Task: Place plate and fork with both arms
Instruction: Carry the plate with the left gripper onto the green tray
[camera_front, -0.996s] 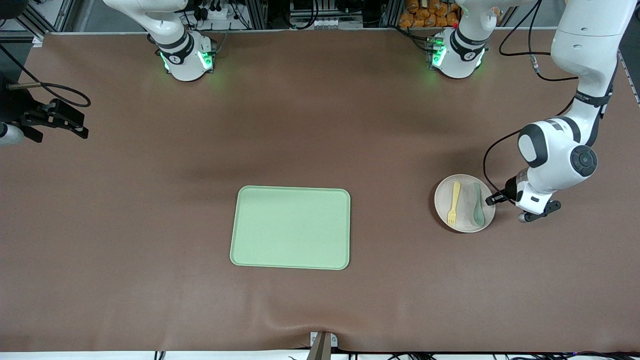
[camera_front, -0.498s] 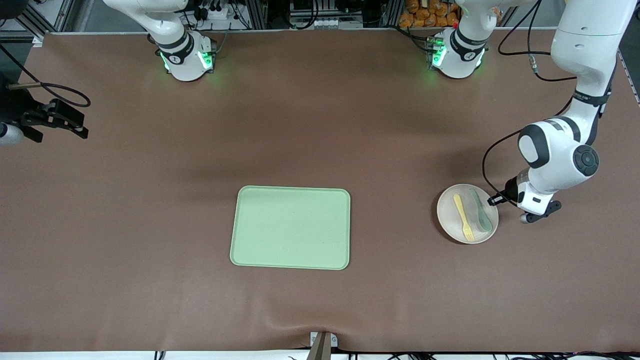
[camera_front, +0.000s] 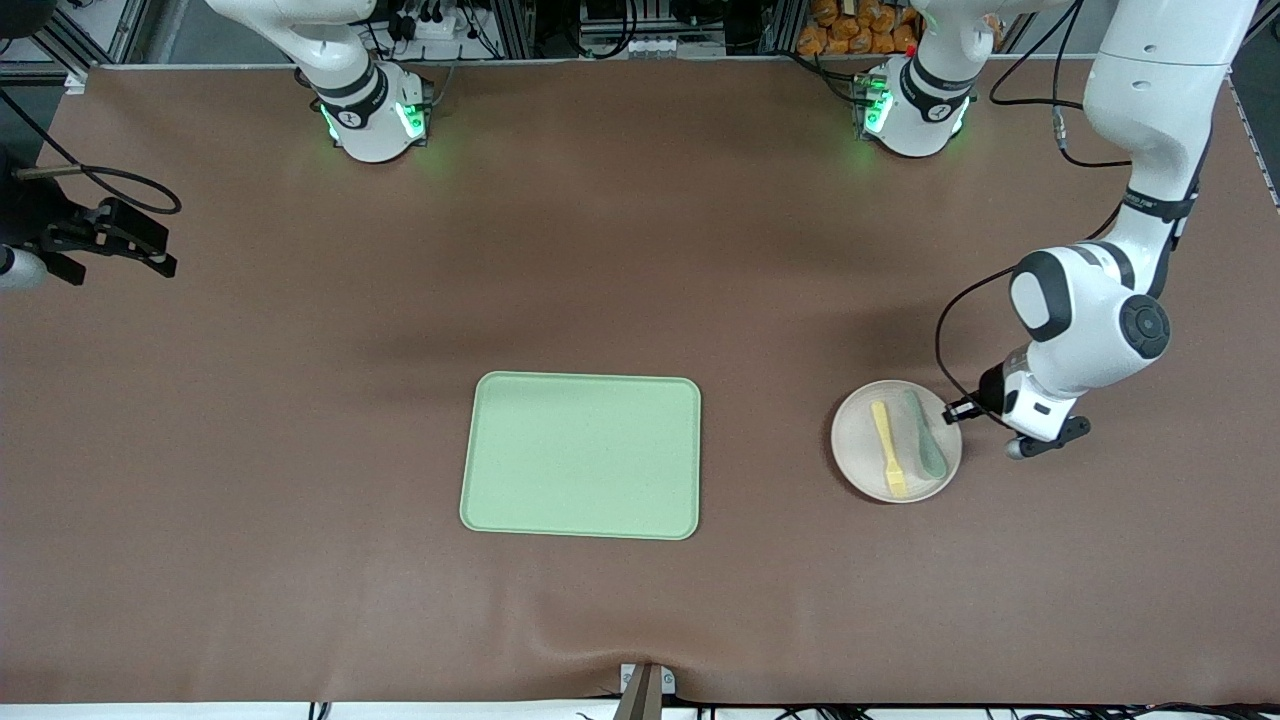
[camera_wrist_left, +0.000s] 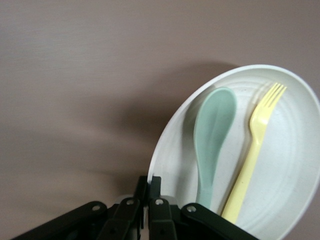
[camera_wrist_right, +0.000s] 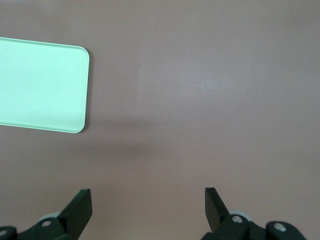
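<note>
Brown matting covers the whole table (camera_front: 300, 480), and a rectangular light-green plastic tray (camera_front: 581, 456) lies flat at its middle. Toward the left arm's end of the table, well apart from the tray, is the round, shallow, pale beige-pink plate (camera_front: 860, 455). It carries the small pale-yellow plastic fork (camera_front: 885, 450) and, just beside it, a grey-green spoon (camera_front: 925, 435), both lying roughly parallel.

The left gripper (camera_wrist_left: 148, 200) is clenched on the plate's rim at the edge toward the left arm's end of the table; in the left wrist view its black fingers (camera_wrist_left: 155, 187) pinch the thin lip, and the shadow under the plate suggests that it is off the matting or tilted there. The right gripper (camera_wrist_right: 147, 207) waits with its jaws spread wide over bare matting at the right arm's end of the table, well apart from the tray.

The hold is a narrow bite on one edge only, so the plate could pivot or slip out as it travels to the tray. Any tilt would likely send the fork and spoon sliding, since both lie loose on a smooth, low-rimmed surface. The plate itself looks matte, faintly ringed inside and clean.
</note>
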